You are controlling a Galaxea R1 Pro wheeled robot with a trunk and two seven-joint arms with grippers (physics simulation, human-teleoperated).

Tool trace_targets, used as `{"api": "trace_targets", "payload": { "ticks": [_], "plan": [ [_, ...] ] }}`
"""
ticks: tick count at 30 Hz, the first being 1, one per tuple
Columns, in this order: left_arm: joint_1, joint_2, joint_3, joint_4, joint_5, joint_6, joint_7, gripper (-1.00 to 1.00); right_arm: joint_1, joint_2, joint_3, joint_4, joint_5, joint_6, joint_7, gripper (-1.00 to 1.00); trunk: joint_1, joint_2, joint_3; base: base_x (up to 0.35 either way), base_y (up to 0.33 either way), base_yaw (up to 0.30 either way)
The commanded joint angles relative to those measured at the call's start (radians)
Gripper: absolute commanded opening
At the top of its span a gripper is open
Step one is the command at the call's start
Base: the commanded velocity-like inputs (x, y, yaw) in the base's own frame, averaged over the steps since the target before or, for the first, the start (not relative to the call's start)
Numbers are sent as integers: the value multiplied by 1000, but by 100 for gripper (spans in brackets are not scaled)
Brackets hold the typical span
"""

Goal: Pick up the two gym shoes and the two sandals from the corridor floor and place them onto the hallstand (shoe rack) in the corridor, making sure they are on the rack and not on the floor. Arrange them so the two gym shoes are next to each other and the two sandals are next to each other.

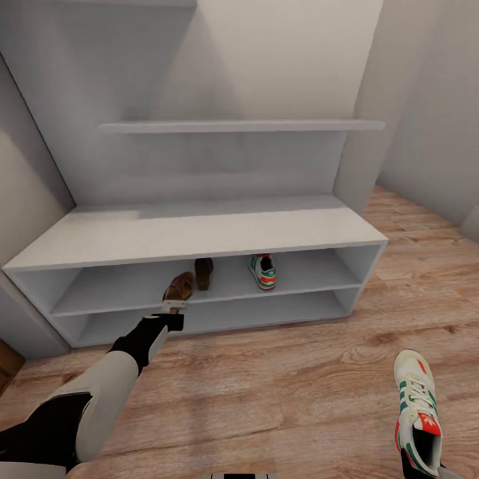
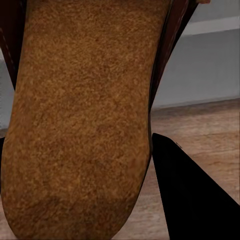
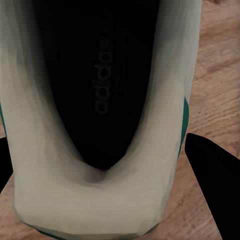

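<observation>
The left gripper (image 1: 175, 305) is clamped on a flat brown sandal (image 1: 179, 287), its suede-like sole (image 2: 80, 115) facing the wrist camera, at the near edge of the pale-grey hallstand (image 1: 199, 233)'s upper shelf row. 1 more sandal (image 1: 203, 272) and 1 white, green-striped gym shoe (image 1: 263, 271) already sit there. The right gripper (image 3: 100, 200) grasps the second gym shoe (image 1: 416, 409) by its heel, above the wood-plank floor (image 1: 279, 392), right and near.
</observation>
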Motion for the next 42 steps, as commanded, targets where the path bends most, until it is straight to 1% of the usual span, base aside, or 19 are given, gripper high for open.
{"api": "trace_targets", "payload": {
  "ticks": [1,5,8,10,12,14,15,20,26,30,39,42],
  "plan": [
    [0,4,8,-2,-10,5,-2,-100,-1,0,-9,1,7,-3,4,-100,0,0,-1,1,0,-1],
    [0,19,8,-2,-7,1,-2,-100,-1,2,-9,1,7,-2,4,-100,0,0,-1,0,0,0],
    [0,23,9,-2,-7,-1,13,-100,-1,2,-9,1,7,-2,4,-100,0,0,-1,0,0,0],
    [-1,24,14,-2,-6,-1,56,-100,-1,2,-9,1,7,-2,4,-100,0,0,-1,0,0,0],
    [-1,24,29,-2,-5,-2,97,-100,-1,2,-9,1,7,-2,4,-100,0,0,-1,0,0,0],
    [-1,23,42,-2,-4,-7,113,-100,-1,2,-9,1,7,-2,4,-100,0,0,-1,0,0,0],
    [-1,23,45,-2,-4,-10,118,-100,-1,3,-9,1,7,-2,4,-100,0,-1,-5,0,0,0],
    [-1,22,52,-2,-4,-19,124,-100,-1,4,-9,1,7,-3,4,-100,2,-2,-24,0,0,0],
    [-1,23,50,-2,-4,-23,125,-100,-1,4,-9,1,7,-2,4,-100,2,-2,-24,0,0,0],
    [-1,23,49,-1,-4,-42,126,-100,-1,4,-9,1,8,-2,4,-100,2,-2,-24,41,0,0],
    [-1,23,48,0,-4,-53,129,-100,-1,4,-9,1,8,-2,4,-100,2,-2,-24,284,0,0],
    [-1,23,47,0,-4,-54,128,-100,-1,5,-9,1,8,-2,4,-100,2,-2,-24,145,0,0]
  ]
}}
